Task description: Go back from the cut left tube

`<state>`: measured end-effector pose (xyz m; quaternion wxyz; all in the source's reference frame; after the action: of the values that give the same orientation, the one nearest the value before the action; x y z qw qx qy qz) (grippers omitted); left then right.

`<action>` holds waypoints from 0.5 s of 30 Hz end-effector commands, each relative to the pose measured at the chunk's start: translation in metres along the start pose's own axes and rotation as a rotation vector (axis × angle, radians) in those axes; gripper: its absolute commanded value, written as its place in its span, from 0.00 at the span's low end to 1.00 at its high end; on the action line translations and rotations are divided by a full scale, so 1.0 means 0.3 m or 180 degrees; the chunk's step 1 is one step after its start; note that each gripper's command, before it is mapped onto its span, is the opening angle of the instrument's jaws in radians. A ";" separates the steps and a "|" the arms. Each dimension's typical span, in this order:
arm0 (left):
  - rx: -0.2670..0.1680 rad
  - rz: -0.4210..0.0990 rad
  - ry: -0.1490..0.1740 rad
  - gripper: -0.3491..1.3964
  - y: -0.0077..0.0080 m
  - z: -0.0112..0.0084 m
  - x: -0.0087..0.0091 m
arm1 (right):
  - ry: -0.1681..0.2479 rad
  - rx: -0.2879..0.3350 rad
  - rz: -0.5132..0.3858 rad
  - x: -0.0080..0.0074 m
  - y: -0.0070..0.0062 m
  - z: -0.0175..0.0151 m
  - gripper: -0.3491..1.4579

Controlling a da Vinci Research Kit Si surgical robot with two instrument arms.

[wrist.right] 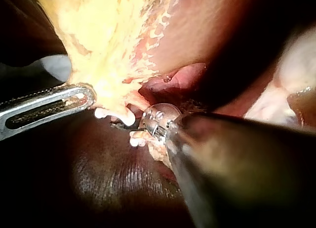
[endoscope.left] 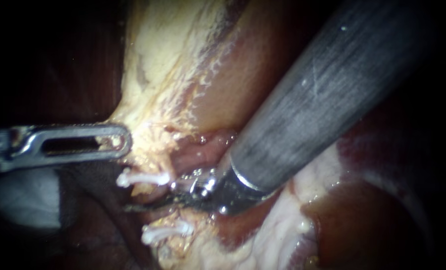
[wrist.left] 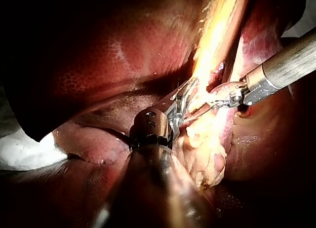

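The cut left tube (endoscope.left: 144, 189) sits at about 7 o'clock from the endoscope view's centre. It is pale yellow-pink and parted by a dark gap, with a white clip (endoscope.left: 143, 178) on its 12 o'clock stump and a second white clip (endoscope.left: 165, 232) on its 6 o'clock stump. My right instrument (endoscope.left: 138, 204), entering from 1 o'clock, lies in that gap with its thin dark blades closed together, holding nothing. At 9 o'clock my left instrument (endoscope.left: 118, 142) is clamped on the yellow fatty tissue (endoscope.left: 148, 100).
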<state>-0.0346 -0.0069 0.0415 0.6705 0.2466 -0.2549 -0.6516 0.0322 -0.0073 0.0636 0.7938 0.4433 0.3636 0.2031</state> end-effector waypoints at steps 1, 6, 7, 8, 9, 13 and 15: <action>0.0002 0.0000 0.0001 0.00 0.0001 0.0000 0.0001 | -0.0007 -0.0002 0.0038 0.0001 -0.0003 0.000 0.00; 0.0002 0.0001 0.0001 0.00 0.0002 0.0000 0.0000 | 0.0045 0.0019 0.0071 0.0002 -0.0009 0.000 0.23; 0.0003 0.0001 0.0002 0.00 0.0003 0.0000 0.0000 | 0.0054 0.0023 0.0070 0.0003 -0.0010 0.000 0.28; 0.0003 0.0002 0.0002 0.00 0.0003 0.0001 0.0000 | 0.0063 0.0026 0.0069 0.0003 -0.0012 0.000 0.36; 0.0003 0.0002 0.0002 0.00 0.0004 0.0002 -0.0001 | 0.0078 0.0012 0.0068 0.0004 -0.0012 0.000 0.43; 0.0004 0.0003 0.0003 0.00 0.0007 0.0003 -0.0002 | 0.0101 -0.0019 0.0067 0.0004 -0.0013 0.000 0.58; 0.0004 0.0004 0.0003 0.00 0.0008 0.0003 -0.0002 | 0.0100 -0.0019 0.0066 0.0004 -0.0015 0.000 0.59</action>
<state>-0.0344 -0.0068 0.0416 0.6708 0.2470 -0.2552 -0.6510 0.0323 -0.0074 0.0632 0.7869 0.4419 0.3704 0.2198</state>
